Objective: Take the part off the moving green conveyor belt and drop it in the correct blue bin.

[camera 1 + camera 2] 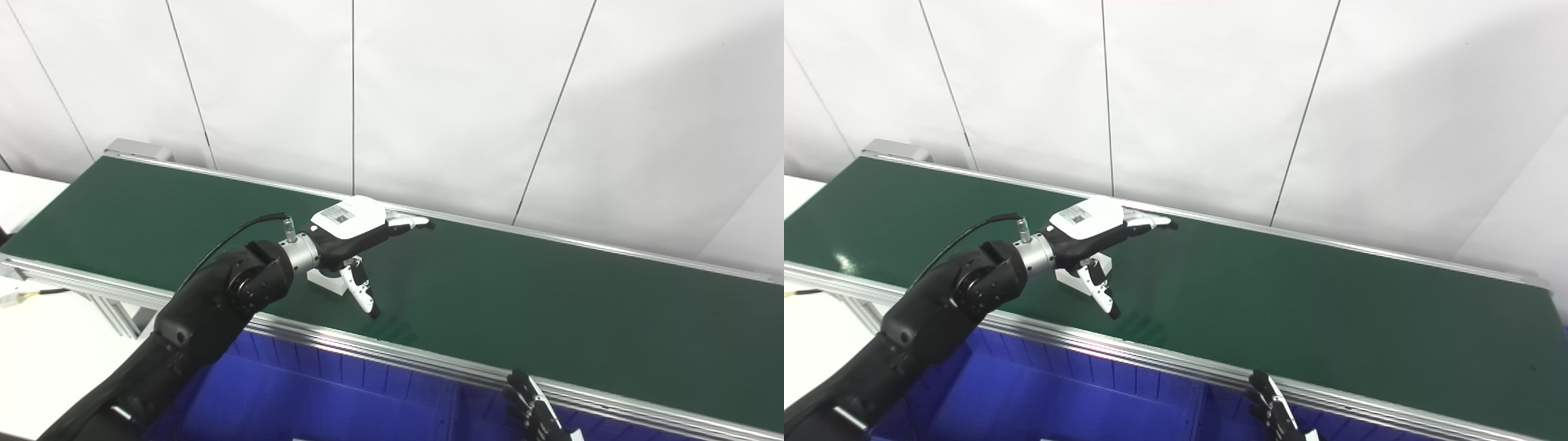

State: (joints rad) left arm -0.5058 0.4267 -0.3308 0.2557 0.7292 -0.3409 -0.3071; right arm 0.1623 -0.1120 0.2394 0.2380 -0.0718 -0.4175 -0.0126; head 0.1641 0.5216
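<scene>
White part [324,280] on belt [551,294], left hand [352,236] spread above it, empty

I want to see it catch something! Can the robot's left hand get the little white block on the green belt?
Probably yes. The left hand hangs open right above the small white block on the green conveyor belt, its thumb reaching down beside it. Nothing is in the way.

Belt [551,306] looks like matt green rubbery stuff with a faint sheen, framed by brushed aluminium rails [380,346]. Left robot hand [358,236] has a smooth white plastic shell, glossy black arm [202,306]. Blue bin [306,392] at the bottom is ribbed plastic.
</scene>
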